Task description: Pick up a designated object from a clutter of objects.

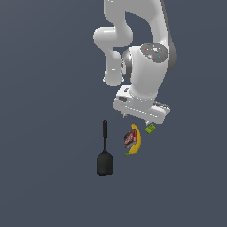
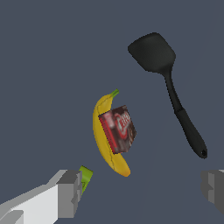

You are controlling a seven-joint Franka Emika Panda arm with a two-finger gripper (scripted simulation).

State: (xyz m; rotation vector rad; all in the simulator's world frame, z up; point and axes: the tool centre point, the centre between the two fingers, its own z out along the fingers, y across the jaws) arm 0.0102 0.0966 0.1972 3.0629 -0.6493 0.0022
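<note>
Clearly the approach is under way: the gripper (image 2: pixel 140 192) hangs with fingers (image 2: pixel 70 192) spread wide and holding nothing. The green brick (image 2: pixel 85 177) peeks out just beside one fingertip, off-centre, so the next move likely calls for shifting sideways to straddle it. Farther out lie the banana (image 2: pixel 105 144) and red box (image 2: pixel 118 130), then the spatula (image 2: pixel 168 83).

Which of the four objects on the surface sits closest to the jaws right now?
The tiny bright green studded brick, right beside one open jaw; the yellow banana, small red box and black spatula lie farther off.
</note>
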